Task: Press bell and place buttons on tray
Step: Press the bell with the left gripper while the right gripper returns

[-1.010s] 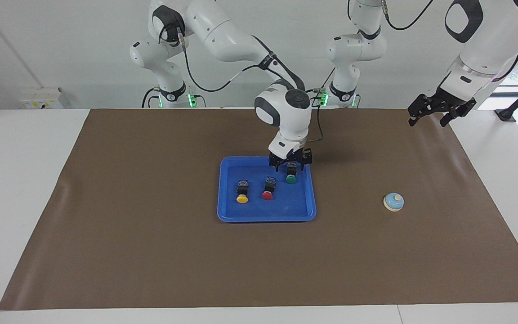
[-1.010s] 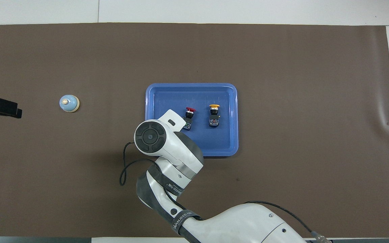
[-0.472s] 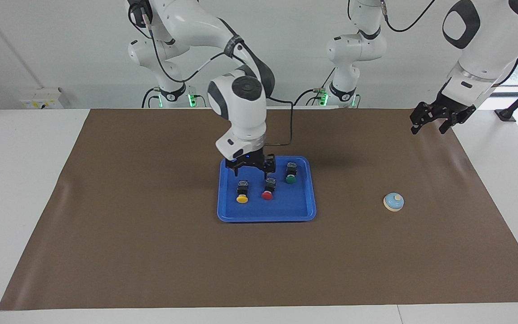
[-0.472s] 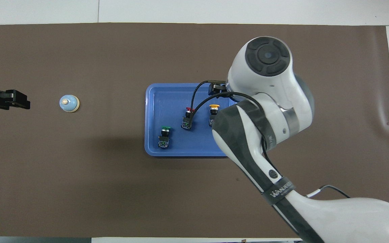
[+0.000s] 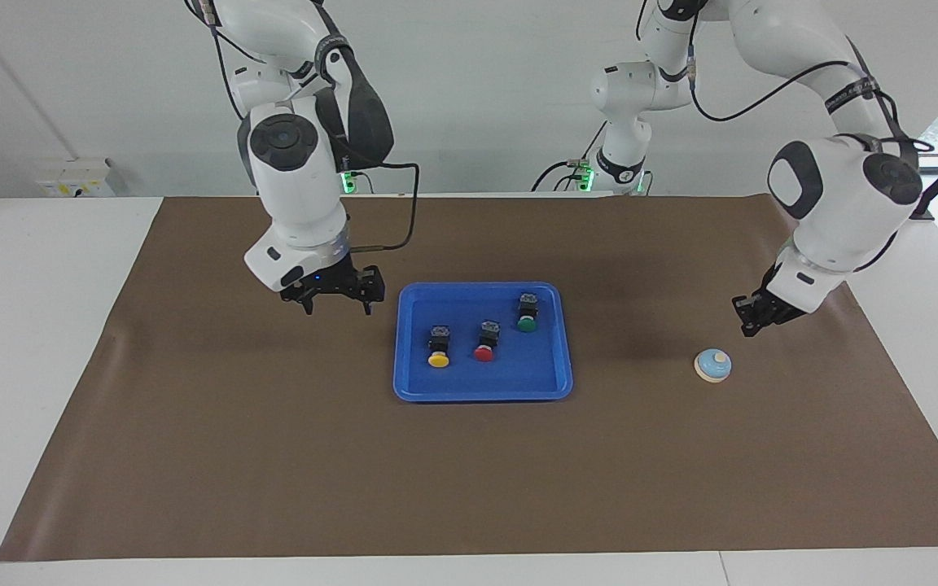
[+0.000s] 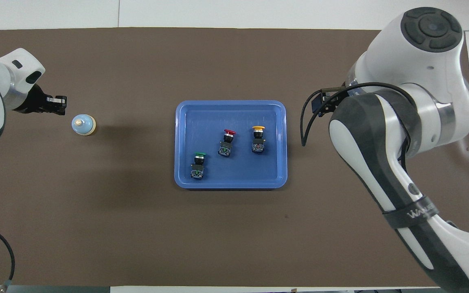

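Blue tray (image 5: 560, 382) holds my three buttons (image 5: 484, 340); my left claw (image 5: 750, 321) hangs closed, empty, above the bell (image 5: 713, 365), right claw (image 5: 337, 302) spread wide.

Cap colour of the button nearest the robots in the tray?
Green button, clearest in the overhead view.

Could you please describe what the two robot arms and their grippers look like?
Both arms have glossy white rounded shells with dark grey joint sections and round dark caps at the joints. Black cables loop along the outside of each. A dark band near the wrist carries white lettering. The left gripper and right gripper are black two-finger units. Green lights glow at both arm bases.
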{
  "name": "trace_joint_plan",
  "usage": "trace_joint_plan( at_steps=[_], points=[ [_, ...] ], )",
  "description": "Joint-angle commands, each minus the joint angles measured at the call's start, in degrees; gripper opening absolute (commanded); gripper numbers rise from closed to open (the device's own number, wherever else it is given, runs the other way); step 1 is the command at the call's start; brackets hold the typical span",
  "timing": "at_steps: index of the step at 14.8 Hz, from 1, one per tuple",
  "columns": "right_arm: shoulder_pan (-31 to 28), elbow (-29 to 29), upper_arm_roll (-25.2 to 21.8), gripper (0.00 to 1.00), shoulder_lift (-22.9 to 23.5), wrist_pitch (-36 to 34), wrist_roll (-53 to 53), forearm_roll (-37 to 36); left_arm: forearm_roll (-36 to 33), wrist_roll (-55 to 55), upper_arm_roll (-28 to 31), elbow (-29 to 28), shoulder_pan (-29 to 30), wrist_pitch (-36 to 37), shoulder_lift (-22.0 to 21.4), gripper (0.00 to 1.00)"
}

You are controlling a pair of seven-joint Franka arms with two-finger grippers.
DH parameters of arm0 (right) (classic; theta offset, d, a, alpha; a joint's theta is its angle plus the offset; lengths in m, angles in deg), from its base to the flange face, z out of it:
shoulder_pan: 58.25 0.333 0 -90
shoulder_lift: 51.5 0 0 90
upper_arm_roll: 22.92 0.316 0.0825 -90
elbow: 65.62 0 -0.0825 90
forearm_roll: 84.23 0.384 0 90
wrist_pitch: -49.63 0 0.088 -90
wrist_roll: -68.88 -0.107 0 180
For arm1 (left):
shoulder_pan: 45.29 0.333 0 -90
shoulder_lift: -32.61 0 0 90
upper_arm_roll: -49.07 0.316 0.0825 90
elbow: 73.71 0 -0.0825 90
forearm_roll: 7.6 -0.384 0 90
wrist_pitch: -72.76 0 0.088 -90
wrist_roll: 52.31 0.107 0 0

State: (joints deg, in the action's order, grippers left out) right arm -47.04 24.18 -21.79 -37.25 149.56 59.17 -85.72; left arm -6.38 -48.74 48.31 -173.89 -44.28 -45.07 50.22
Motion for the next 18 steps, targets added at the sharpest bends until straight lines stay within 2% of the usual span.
trace_joint_plan(
  at_steps=[1, 5, 8, 10, 14, 18],
  points=[
    [-3.1, 0.8, 0.9, 1.00, -3.0, -2.9, 5.7, 0.7, 0.0, -0.8, 0.3, -0.3, -0.6, -1.7, 0.8, 0.00],
    [-7.6, 1.2, 1.3, 1.00, -7.7, -8.1, 9.0, 0.8, 0.0, -1.0, 0.3, -2.5, -0.5, -2.7, 0.8, 0.00],
    [-11.8, 1.4, 1.7, 1.00, -14.5, -15.7, 11.5, 3.0, 0.0, -1.1, 0.3, -3.4, -0.6, -2.9, 0.7, 0.00],
    [-12.8, 1.3, 1.8, 1.00, -15.9, -17.9, 11.6, 2.9, 0.0, -1.1, 0.4, -3.4, -0.6, -2.8, 0.7, 0.00],
    [-13.8, 1.3, 2.2, 1.00, -15.9, -17.0, 11.6, 2.1, 0.0, -1.1, 0.4, -4.1, -0.6, -3.2, 0.5, 0.00],
    [-13.8, 3.4, 2.2, 1.00, -16.4, -12.4, 11.6, 1.8, 0.0, -1.1, 0.4, -6.2, -0.6, -5.0, 0.0, 0.00]
  ],
)
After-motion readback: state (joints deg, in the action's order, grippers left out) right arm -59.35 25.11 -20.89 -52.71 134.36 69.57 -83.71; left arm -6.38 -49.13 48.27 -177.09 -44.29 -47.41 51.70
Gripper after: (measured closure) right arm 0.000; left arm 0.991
